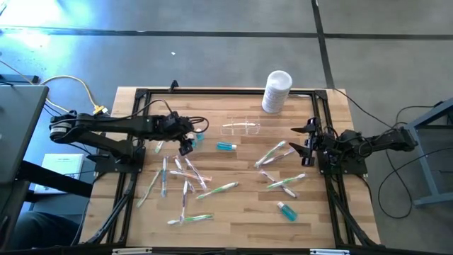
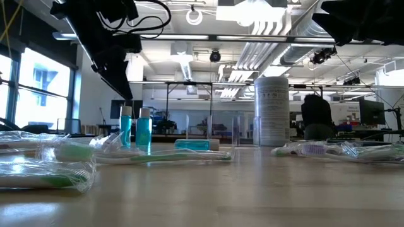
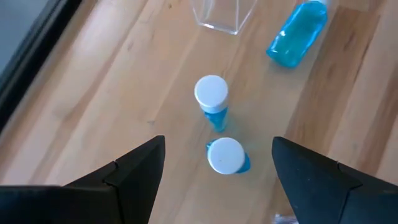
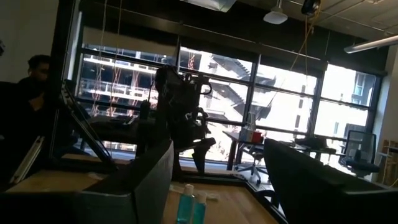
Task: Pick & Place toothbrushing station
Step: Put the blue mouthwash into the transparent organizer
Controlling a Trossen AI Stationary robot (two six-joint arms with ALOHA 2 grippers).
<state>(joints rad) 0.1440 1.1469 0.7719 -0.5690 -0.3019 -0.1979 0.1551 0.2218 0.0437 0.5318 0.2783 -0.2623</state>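
1. High view shows you the left hand (image 1: 187,144) hanging over the left-centre of the counter (image 1: 241,212), its fingers spread apart and holding nothing.
2. Look at the left wrist view: two small blue bottles with white caps (image 3: 216,124) stand upright just beside each other on the wood, directly beneath that hand, between its two dark fingers (image 3: 134,171) and untouched by them.
3. The toothbrushing station (image 1: 241,128) sits on the counter's far-middle part, clear plastic, well apart from both hands; one corner of it shows in the left wrist view (image 3: 224,14).
4. A third blue bottle (image 1: 226,146) lies on its side near the station, on the side closer to you.
5. The white cylindrical container (image 1: 277,91) stands upright at the far edge, to the station's right.
6. Your right hand (image 1: 308,140) waits at the right side of the counter, fingers apart, empty.
7. Wrapped toothbrushes (image 1: 185,180) lie scattered across the near half; another blue bottle (image 1: 287,210) lies near the right front.
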